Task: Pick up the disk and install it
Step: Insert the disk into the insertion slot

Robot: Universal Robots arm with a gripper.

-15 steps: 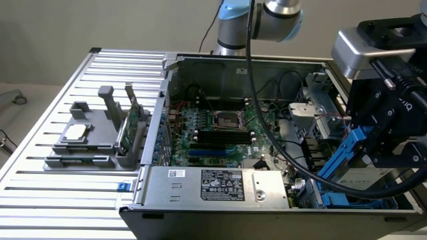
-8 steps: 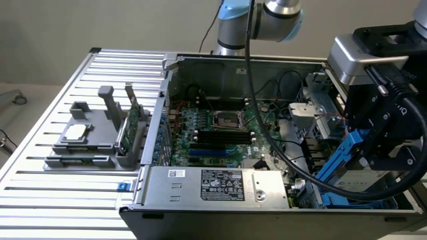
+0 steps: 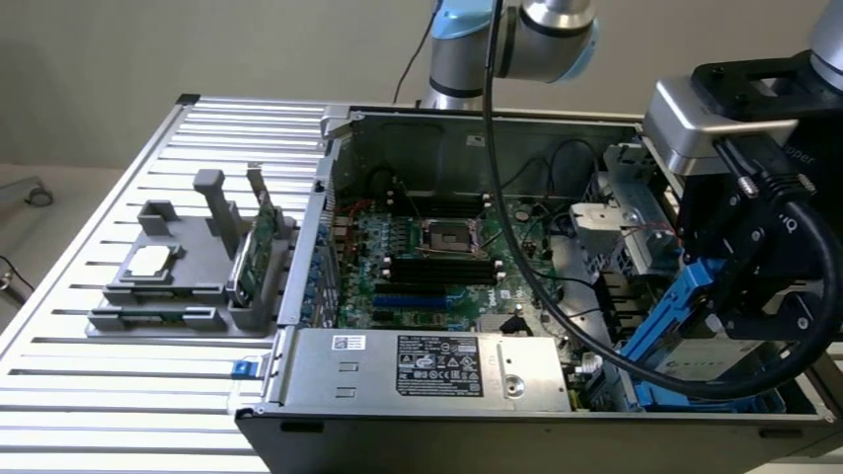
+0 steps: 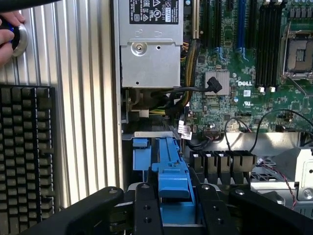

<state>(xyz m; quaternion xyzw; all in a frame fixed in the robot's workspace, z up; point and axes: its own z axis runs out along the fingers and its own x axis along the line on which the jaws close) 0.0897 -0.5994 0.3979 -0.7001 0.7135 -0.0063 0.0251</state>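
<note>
One blue-framed silver-grey metal disk (image 4: 172, 171) is clamped in the black pincer (image 4: 177, 210), its long axis tilted steeply down into the open grey computer case (image 3: 461, 128).

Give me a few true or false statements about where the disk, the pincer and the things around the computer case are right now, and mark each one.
1. The pincer is closed on the disk, gripping its blue carrier frame. True.
2. The disk lies on the grey fixture. False: it is held over the open computer case, at the exterior view's right end.
3. A small silver chip sits on the grey fixture. True.
4. The case is closed up. False: it is open and the motherboard shows.
5. A black keyboard lies beside the case. True.
</note>
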